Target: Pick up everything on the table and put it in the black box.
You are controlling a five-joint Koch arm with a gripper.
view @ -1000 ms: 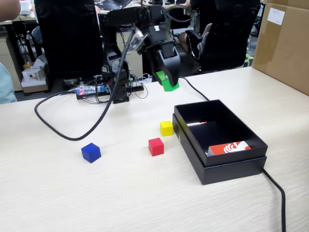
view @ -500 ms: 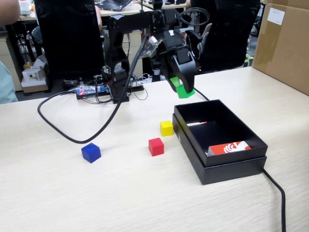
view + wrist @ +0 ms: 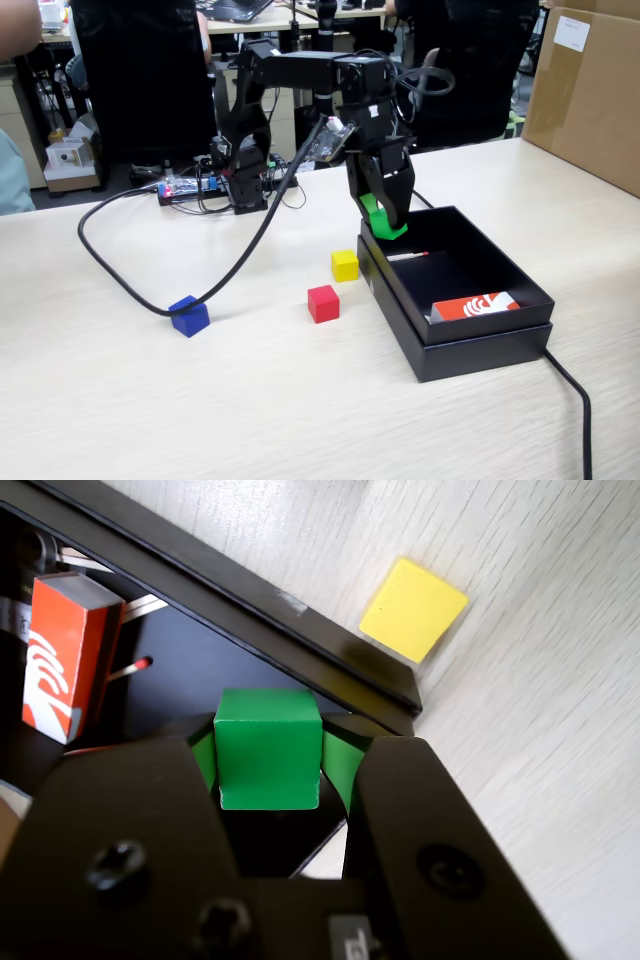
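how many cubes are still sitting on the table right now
3: blue cube left in the fixed view, red cube and yellow cube near the black box.

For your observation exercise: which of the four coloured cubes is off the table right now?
The green cube, clamped between the gripper's fingers above the black box. The yellow, red and blue cubes all rest on the table.

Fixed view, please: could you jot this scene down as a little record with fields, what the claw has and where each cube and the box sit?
claw: shut on green cube, above the far-left corner of the black box
yellow cube: on the table, just left of the box
red cube: on the table, nearer the camera
blue cube: on the table, far left, touching a black cable
in box: red-and-white matchbox, thin stick
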